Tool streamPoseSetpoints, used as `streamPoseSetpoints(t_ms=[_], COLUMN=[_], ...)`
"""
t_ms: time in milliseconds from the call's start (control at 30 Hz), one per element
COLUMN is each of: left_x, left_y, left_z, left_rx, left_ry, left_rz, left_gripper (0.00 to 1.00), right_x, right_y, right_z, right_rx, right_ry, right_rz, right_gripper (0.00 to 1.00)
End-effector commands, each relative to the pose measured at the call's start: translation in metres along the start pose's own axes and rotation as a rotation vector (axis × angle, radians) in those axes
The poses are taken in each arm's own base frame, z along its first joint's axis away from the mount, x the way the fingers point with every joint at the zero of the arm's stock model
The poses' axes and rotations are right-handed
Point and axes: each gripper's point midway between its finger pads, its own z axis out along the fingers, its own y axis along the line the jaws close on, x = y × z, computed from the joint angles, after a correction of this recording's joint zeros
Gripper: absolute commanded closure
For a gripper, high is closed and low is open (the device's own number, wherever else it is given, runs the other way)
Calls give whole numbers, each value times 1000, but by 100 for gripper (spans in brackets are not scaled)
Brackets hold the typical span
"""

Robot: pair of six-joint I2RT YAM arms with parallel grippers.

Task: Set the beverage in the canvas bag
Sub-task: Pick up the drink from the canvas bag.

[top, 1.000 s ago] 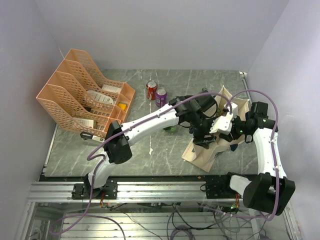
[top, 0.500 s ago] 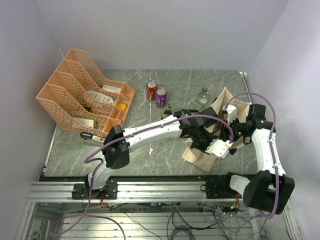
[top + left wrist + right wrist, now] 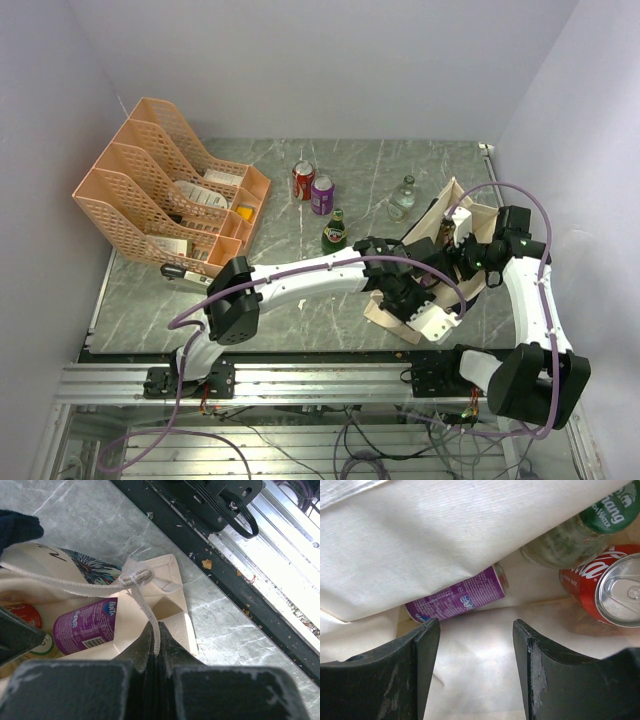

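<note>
The canvas bag (image 3: 400, 300) stands open at the right of the table. My left gripper (image 3: 418, 306) is at the bag's near edge, shut on a white cord (image 3: 145, 597) that runs from the bag's rim (image 3: 167, 575). My right gripper (image 3: 476, 630) is down inside the bag, open, with only cloth between its fingers. In the bag lie a purple can (image 3: 457, 597), a red cola can (image 3: 610, 587) and a green bottle (image 3: 575, 532). On the table stand a red can (image 3: 303, 180), a purple can (image 3: 322, 194), a green bottle (image 3: 334, 232) and a clear bottle (image 3: 403, 194).
Orange file trays (image 3: 165, 195) with papers fill the back left. The dark metal frame (image 3: 260, 590) runs along the table's near edge, close to the bag. A navy handle (image 3: 15, 525) hangs at the bag's side. Walls close in the back and both sides.
My left arm swung from above the bag to its near edge and shut on the cord, uncovering the two bottles on the table. My right gripper's jaws opened wider.
</note>
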Motion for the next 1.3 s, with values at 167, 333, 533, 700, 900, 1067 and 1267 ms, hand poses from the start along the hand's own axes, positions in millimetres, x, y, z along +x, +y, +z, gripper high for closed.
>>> streamPoseSetpoints(t_ms=[167, 333, 533, 700, 900, 1067, 1267], left_x=[11, 14, 13, 18, 26, 31, 39], left_y=[-43, -39, -23, -15, -10, -7, -2], left_z=[13, 4, -14, -22, -31, -34, -36], left_rx=[93, 73, 53, 36, 16, -9, -18], left_ry=[27, 10, -58, -67, -87, -94, -98], left_rz=[-94, -147, -226, -250, -288, -318, -340], left_gripper=[93, 93, 93, 93, 93, 93, 93], right_x=[-13, -5, 15, 23, 28, 33, 40], right_y=[21, 29, 41, 37, 34, 30, 24], right_z=[-2, 1, 9, 17, 25, 36, 48], right_rx=[-105, -163, -259, -361, -454, -521, -595], right_ry=[-59, -49, -53, -36, -51, -77, -94], right_rz=[-128, -210, -506, -656, -807, -931, -1050], right_gripper=[27, 15, 14, 15, 14, 13, 10])
